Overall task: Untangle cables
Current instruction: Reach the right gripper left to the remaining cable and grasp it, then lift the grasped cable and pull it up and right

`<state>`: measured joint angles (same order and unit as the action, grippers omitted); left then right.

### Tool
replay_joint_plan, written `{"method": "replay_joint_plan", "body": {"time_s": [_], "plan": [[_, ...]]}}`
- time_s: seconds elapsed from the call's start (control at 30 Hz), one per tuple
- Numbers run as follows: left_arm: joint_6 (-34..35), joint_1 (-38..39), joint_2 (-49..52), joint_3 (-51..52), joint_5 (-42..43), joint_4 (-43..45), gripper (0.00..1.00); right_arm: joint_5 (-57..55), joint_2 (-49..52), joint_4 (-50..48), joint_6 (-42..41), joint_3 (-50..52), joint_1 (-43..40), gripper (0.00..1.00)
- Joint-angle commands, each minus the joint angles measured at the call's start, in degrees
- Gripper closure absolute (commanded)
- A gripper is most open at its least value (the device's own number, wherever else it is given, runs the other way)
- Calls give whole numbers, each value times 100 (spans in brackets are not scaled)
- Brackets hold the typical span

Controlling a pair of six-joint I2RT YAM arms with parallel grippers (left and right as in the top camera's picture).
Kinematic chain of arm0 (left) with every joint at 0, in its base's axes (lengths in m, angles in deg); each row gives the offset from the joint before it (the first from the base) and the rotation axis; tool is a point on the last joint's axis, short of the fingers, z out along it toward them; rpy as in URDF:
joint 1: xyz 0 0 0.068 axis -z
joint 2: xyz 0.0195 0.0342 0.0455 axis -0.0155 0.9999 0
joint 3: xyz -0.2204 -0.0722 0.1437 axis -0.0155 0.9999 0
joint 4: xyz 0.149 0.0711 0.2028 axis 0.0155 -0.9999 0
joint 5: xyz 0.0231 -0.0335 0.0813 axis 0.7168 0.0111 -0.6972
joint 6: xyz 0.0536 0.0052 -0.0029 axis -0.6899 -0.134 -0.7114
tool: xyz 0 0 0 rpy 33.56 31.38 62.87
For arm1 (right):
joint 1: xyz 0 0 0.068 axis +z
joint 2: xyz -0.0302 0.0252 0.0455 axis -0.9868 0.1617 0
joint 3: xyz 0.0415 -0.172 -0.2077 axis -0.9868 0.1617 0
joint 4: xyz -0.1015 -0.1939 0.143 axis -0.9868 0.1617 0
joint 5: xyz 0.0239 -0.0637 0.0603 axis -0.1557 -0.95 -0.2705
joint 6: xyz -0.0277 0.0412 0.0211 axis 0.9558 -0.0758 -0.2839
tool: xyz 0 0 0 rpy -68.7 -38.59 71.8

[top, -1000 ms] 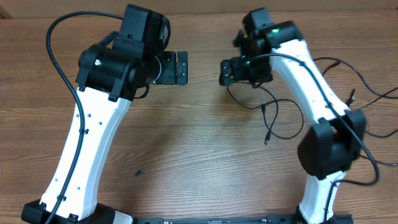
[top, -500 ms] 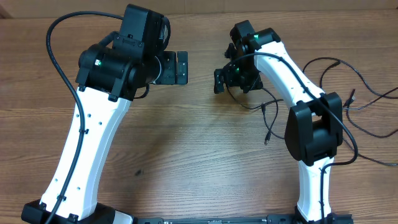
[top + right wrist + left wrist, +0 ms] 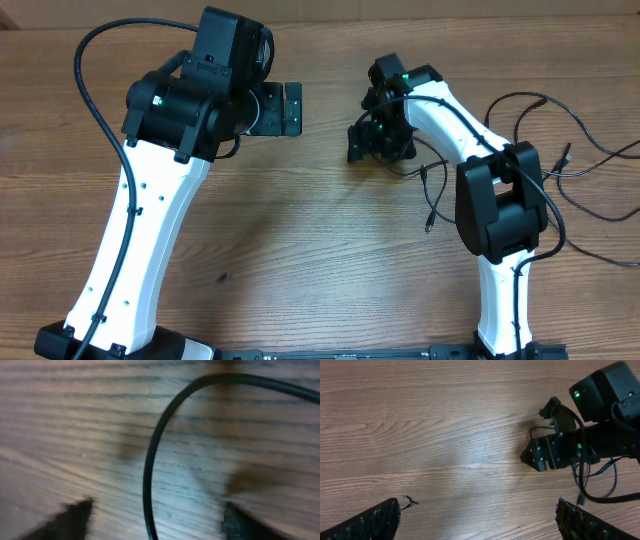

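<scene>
Although the right gripper (image 3: 365, 143) is low over the table (image 3: 300, 260), the untangling looks to me only at its beginning: in the overhead view the cables (image 3: 424, 174) lie in loose loops that cross each other on the right half of the table, around and behind the right arm, and I see only one cord laid apart from the others. Almost all of the work is therefore left, namely to take one cord, draw it out of the loops and put it down alone, then do the same for the rest. The left gripper (image 3: 276, 108) hangs above bare wood, well apart from the cables, and its fingers (image 3: 375, 520) stand wide with nothing between them. In the right wrist view one black strand (image 3: 148, 460) curves down from the top right and passes through the gap of the right gripper (image 3: 157, 522), between the two dark fingertips (image 3: 75, 515). This picture is blurred, but the fingertips stand apart on either side of the strand and do not press on it, so I judge that nothing is held at this moment. The strand lies flat on the wood and somewhat nearer to the fingertip at the left of that view.
</scene>
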<state>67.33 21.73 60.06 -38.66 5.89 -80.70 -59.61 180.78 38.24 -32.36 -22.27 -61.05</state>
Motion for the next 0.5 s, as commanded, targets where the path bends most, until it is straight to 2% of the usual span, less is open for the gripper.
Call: {"method": "replay_joint_plan", "body": {"time_s": [0.0,0.07,0.17,0.33,0.47], "plan": [[52,-20,44,-76,-72,4,0,59,20,-105,-72,48,28,61],[52,-20,44,-76,-72,4,0,59,20,-162,-107,48,28,82],[52,-20,44,-76,-72,4,0,57,17,-221,-129,44,28,96],[52,-20,44,-76,-72,4,0,59,-22,-96,-385,-195,28,96],[52,-20,44,-76,-72,4,0,57,-173,219,-380,-824,28,96]]}}
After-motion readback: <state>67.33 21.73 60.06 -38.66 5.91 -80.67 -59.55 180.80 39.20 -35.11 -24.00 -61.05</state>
